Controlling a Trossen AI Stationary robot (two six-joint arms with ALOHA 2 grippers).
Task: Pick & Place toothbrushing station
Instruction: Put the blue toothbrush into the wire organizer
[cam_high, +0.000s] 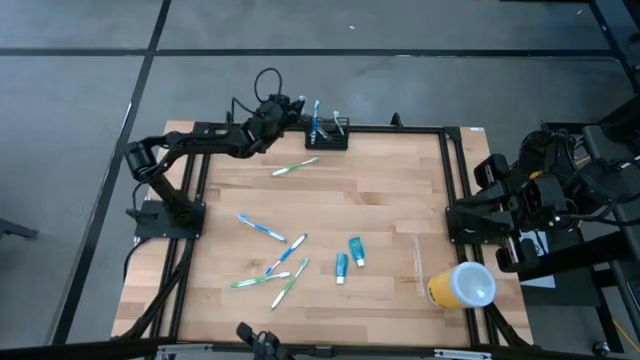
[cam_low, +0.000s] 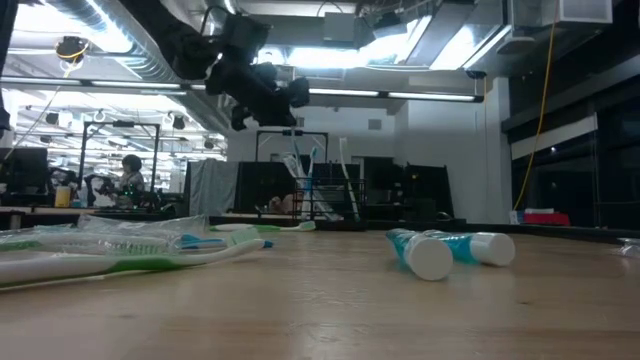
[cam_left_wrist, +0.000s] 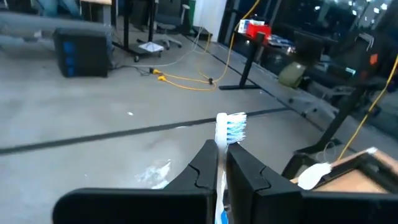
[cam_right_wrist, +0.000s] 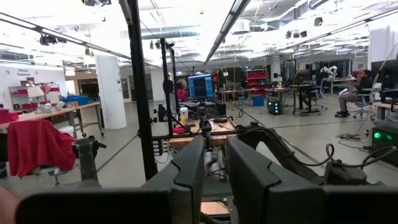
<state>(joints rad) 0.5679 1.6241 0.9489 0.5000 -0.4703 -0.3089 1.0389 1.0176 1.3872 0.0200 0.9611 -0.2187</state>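
Wire-mesh holder (cam_high: 327, 135) sits at the table's far edge, about 12 o'clock from table centre in the high view. Brushes already stand in it, heads up: a blue one toward its 9 o'clock end, a pale one toward 3 o'clock.

Left gripper (cam_high: 296, 107) hangs just at the holder's 10 o'clock. Its fingers are pressed together, pinching a blue-bristled toothbrush (cam_left_wrist: 227, 132) by the shaft, head up. The left wrist view shows the bristles poking out above the fingertips; a white brush head (cam_left_wrist: 314, 175) shows beyond. Whether the handle end is already inside the mesh cannot be told.

Out on the table: a green toothbrush (cam_high: 295, 167) lies near the holder at 7 o'clock; a scatter of blue and green brushes (cam_high: 272, 262) lies at 7 o'clock from centre; two toothpaste tubes (cam_high: 349, 257) lie at 6 o'clock; a yellow cup with white lid (cam_high: 462, 285) stands upright at 4 o'clock.

Right gripper (cam_right_wrist: 214, 169) is parked off the table's 3 o'clock side, holding nothing, with a narrow gap between its fingers.

Risks, as judged:
- The holder is low and the brush long — released tilted, it may lean out or tip the holder.
- The handle could snag the mesh rim or knock the standing brushes.
- A slim shaft may slip in the pinch.
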